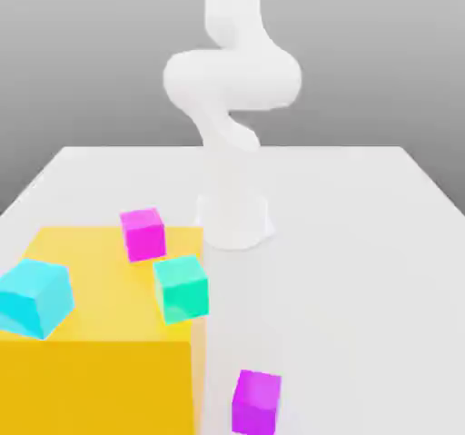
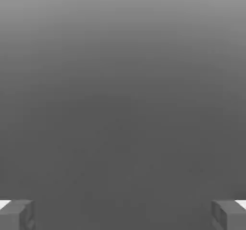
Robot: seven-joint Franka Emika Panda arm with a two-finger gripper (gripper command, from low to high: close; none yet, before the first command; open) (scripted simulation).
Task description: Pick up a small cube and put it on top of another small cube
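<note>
Sat alone on the white worktop (image 1: 363, 242), the violet cube (image 1: 255, 403), near the front edge of the exterior view and just off the lower corner of the yellow block (image 1: 100, 370) on the exterior view's right, touching nothing else. Looked small, rigid and flat-faced; judged light and stiff, unlikely to deform, perhaps a little slick on its smooth sides. Best taken across two opposite vertical faces, low enough to leave the top clear, squared to the faces so as not to twist it out. Rested on top of the yellow block, three more cubes: a magenta cube (image 1: 143, 233) toward the back, a teal cube (image 1: 181, 287) at the edge nearest the arm, seemingly overhanging slightly, and a cyan cube (image 1: 34, 298) tilted at the exterior view's left. Stood behind them the white arm (image 1: 232, 88), rising from its base on the worktop and bending upward out of frame. Showed in the hand view the gripper (image 2: 123, 214) with its two fingertips (image 2: 17, 214) at opposite lower corners, jaws spread wide, nothing between them and nothing touched, only grey backdrop ahead. Judged well away from the violet cube, with the whole approach and descent not yet made.
</note>
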